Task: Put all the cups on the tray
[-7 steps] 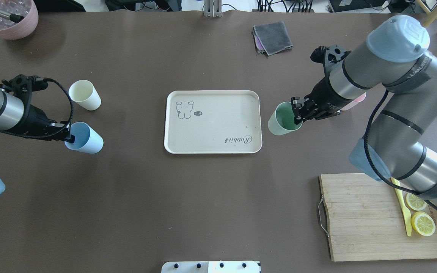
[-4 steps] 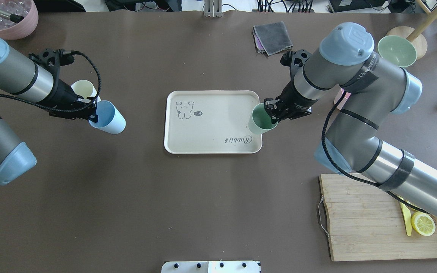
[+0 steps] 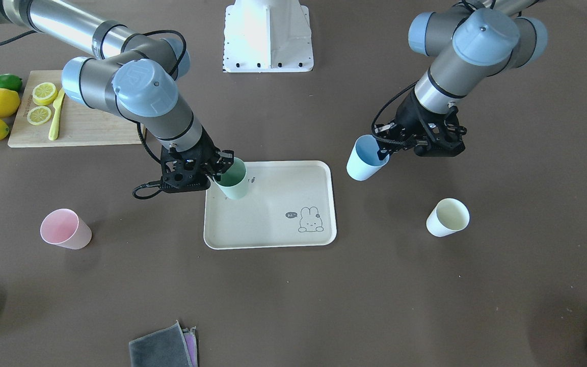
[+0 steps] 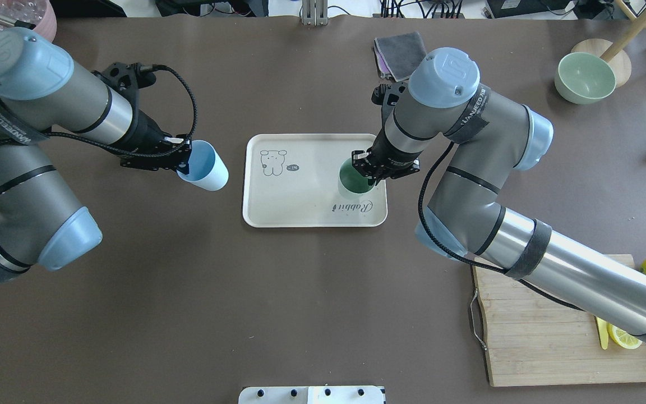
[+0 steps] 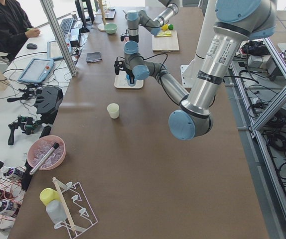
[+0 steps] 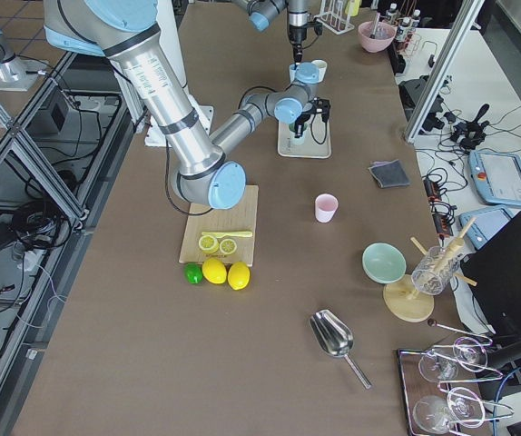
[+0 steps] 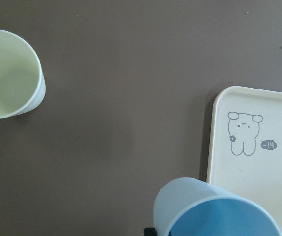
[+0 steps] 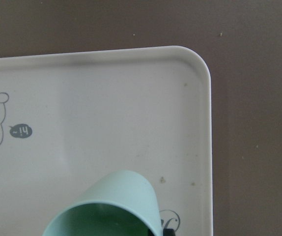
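The beige tray (image 4: 300,191) lies at the table's middle. My right gripper (image 4: 369,168) is shut on the rim of the sage green cup (image 4: 355,180) and holds it tilted over the tray's right end, near the "Rabbit" lettering; the right wrist view shows the cup (image 8: 106,204) over the tray (image 8: 106,98). My left gripper (image 4: 184,160) is shut on the rim of the light blue cup (image 4: 203,166), just left of the tray. The cream-white cup (image 3: 447,217) and the pink cup (image 3: 65,229) stand on the table, hidden by my arms in the overhead view.
A wooden cutting board (image 4: 547,336) with lemon slices and a yellow knife lies at the front right. A folded grey cloth (image 4: 401,53) and a green bowl (image 4: 580,77) sit at the far side. A pink bowl (image 5: 46,154) stands at the far left.
Both arms swung inward. The right gripper carried the green cup from beside the tray's right edge to over the tray. The left gripper carried the blue cup rightward, close to the tray's left edge.
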Tool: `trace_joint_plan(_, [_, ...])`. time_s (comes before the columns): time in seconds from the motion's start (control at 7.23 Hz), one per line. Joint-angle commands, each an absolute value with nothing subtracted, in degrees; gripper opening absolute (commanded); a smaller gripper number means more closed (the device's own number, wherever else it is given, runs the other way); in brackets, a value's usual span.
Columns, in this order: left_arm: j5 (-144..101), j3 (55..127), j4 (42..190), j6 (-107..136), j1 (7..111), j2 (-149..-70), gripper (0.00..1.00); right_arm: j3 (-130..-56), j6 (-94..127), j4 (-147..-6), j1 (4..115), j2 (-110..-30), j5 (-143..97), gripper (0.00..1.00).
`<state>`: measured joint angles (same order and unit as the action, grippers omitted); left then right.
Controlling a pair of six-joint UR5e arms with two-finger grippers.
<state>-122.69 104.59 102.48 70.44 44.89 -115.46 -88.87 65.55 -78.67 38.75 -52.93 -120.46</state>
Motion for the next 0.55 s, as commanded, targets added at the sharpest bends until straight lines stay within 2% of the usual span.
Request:
trace_joint_plan(0.0, [-118.9,103.7,99.4,73.6,41.2,-120.3,0.00,-86.8,65.7,-76.5,38.0,-52.4,-119.3,0.98])
trace_joint_plan(0.42, [-113.8,99.3,99.4,76.5,36.9,-124.6,0.00,-87.7,69.3,-77.3,43.3,-50.7,-123.6,1.00])
